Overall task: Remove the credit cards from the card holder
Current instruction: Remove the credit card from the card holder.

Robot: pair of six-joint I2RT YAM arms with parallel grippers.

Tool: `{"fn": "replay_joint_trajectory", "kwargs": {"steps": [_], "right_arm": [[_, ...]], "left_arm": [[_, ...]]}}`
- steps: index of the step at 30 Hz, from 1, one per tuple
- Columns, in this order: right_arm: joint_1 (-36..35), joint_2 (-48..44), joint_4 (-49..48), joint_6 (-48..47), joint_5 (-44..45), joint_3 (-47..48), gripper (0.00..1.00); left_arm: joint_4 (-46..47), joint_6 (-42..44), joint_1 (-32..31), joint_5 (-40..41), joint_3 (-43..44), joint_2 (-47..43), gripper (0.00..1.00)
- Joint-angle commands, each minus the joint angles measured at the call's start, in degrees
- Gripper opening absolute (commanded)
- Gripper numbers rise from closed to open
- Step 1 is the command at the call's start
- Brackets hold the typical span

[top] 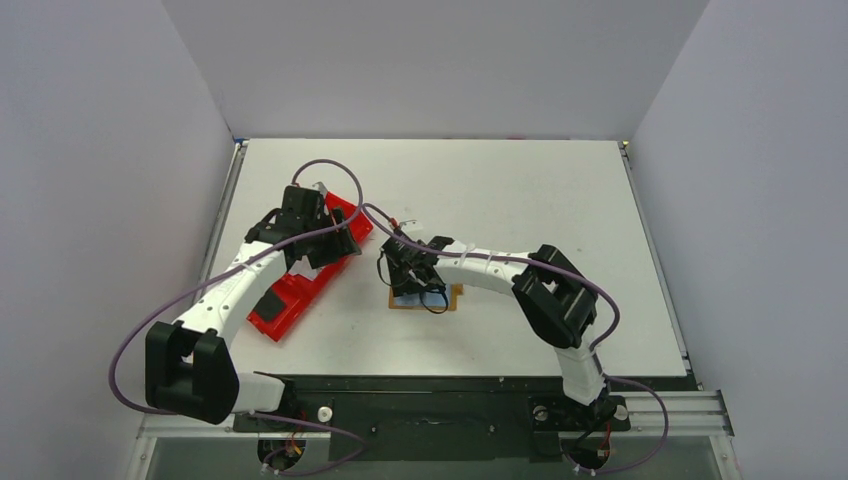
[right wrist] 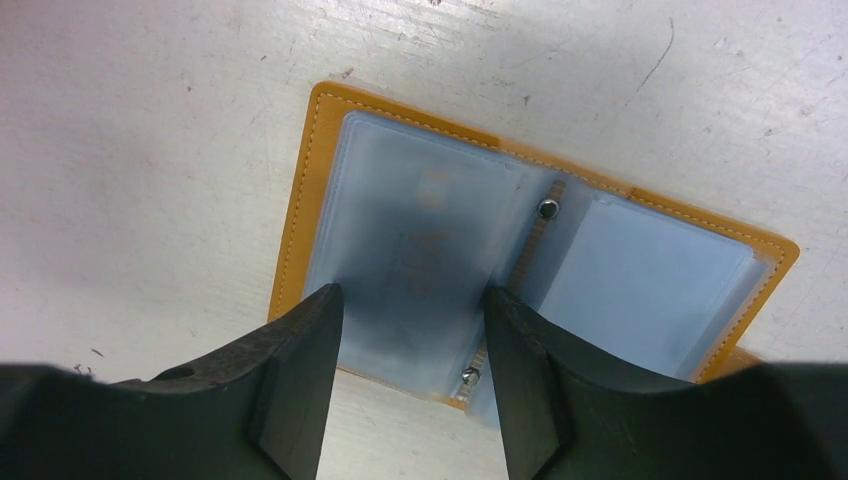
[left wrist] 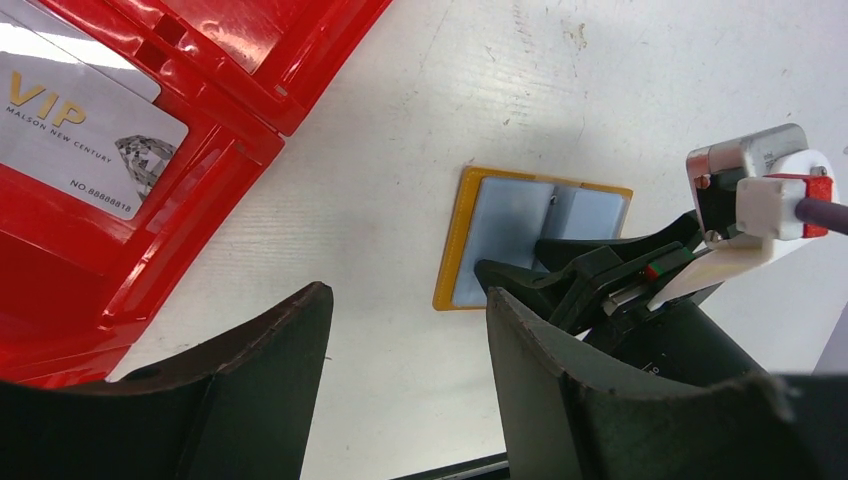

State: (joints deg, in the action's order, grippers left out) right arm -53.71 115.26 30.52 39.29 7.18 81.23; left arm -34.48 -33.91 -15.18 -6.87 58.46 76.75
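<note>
The tan card holder (right wrist: 310,180) lies open and flat on the white table; it also shows in the top view (top: 455,297) and the left wrist view (left wrist: 452,240). Pale blue-grey credit cards fill its left half (right wrist: 420,230) and right half (right wrist: 640,290). My right gripper (right wrist: 410,300) is open, its jaws straddling the left half from just above, with nothing held; it also shows in the top view (top: 408,278). My left gripper (left wrist: 405,300) is open and empty above the table beside the red tray (left wrist: 230,150), to the left of the holder (top: 322,240).
The long red tray (top: 300,285) lies at the left. A silver VIP card (left wrist: 85,130) lies in one of its compartments. The right arm's wrist and purple cable (left wrist: 760,190) hang over the holder's right side. Grey walls enclose the table.
</note>
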Motion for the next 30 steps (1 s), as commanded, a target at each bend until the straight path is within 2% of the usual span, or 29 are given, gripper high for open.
{"fn": "replay_joint_trajectory", "kwargs": {"steps": [1,4,6,10,13,21,30], "right_arm": [[-0.7,2.0,2.0,-2.1,2.2,1.1,0.47],[-0.5,2.0,2.0,-2.6,1.9,-0.1,0.42],[-0.1,1.8,1.6,-2.9,1.8,-1.1,0.34],[1.5,0.5,-0.9,-3.0,-0.2,-4.3,0.09],[3.5,-0.9,-3.8,-3.3,-3.9,-7.4,0.0],[8.5,-4.4,-16.8,-2.0,-19.2,-16.0,0.0],[11.8,-6.5,-25.0,0.5,-26.6,-20.7,0.0]], "left_arm": [[2.9,-0.3,0.2,-0.9,0.2,0.5,0.56],[3.6,-0.6,0.2,-1.0,-0.2,0.7,0.56],[4.2,-0.8,0.1,-1.4,-0.9,1.0,0.56],[5.9,-1.7,-0.4,-3.5,-2.7,1.6,0.56],[7.0,-2.3,-1.0,-4.3,-3.6,2.4,0.56],[11.9,-5.0,-3.4,-8.1,-5.5,6.5,0.55],[18.1,-7.2,-6.3,-13.0,-6.1,11.7,0.38]]}}
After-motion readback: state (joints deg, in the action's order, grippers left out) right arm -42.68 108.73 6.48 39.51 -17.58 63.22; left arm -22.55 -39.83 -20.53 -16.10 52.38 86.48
